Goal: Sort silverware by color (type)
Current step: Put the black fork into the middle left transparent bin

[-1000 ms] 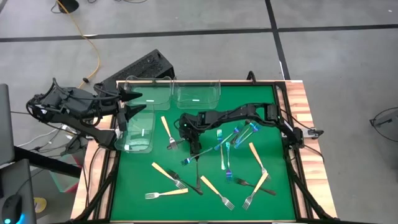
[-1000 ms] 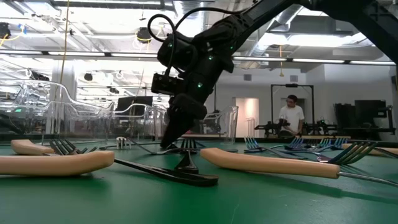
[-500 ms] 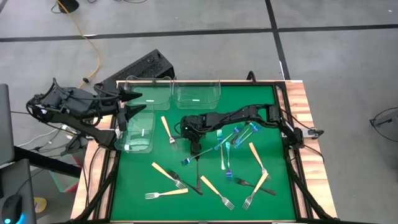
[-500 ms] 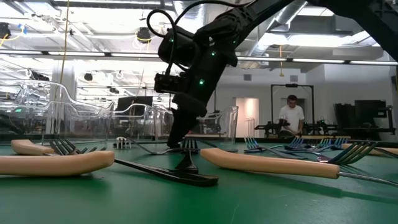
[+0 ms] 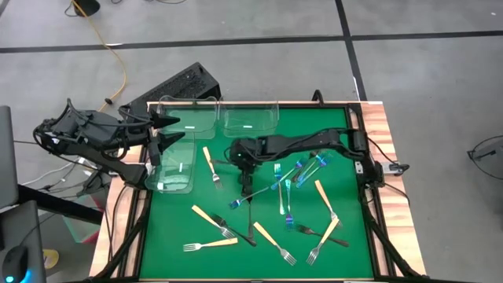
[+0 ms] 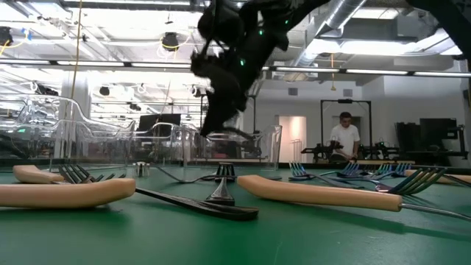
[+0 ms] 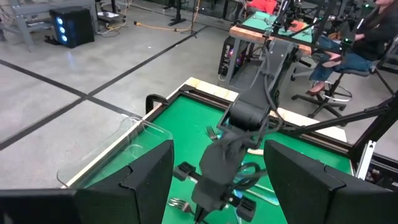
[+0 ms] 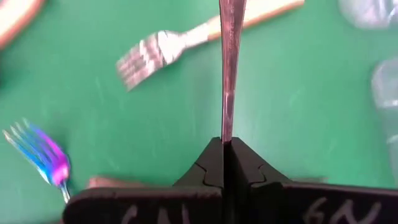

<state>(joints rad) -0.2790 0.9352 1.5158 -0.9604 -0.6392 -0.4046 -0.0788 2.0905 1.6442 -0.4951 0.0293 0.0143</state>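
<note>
**Right end effector clamped on a dark fork above the green mat**

Right end effector [image 5: 245,159] over the middle of the mat [image 5: 354,251], fingers [image 8: 208,163] pressed together on the thin handle of a dark fork [image 8: 231,59]. Seen from desk height: raised clear of the mat, fork [image 6: 234,133] hanging from the tip, nearly level. Under it on the mat, another dark fork [image 6: 195,204] lying flat, with tan forks to either side.

Left end effector [image 5: 163,126] parked off the mat's back-left corner, over the clear bins [image 5: 189,115], fingers [image 7: 146,171] standing wide apart, nothing between them.

Rest of the silverware spread over the mat:
- tan fork [image 5: 211,165] just left of the right end effector, near the left bin [image 5: 174,167];
- blue fork [image 5: 253,196] just in front of that end effector, tines toward the front-left;
- more blue forks [image 5: 302,169] right of it, in a loose cluster under the right arm;
- tan forks [image 5: 212,220] and dark ones crossed along the front half of the mat;
- tan pair [image 5: 326,216] toward the front-right corner.

Far beyond the desk, a person [image 6: 344,140] standing in the room.
</note>
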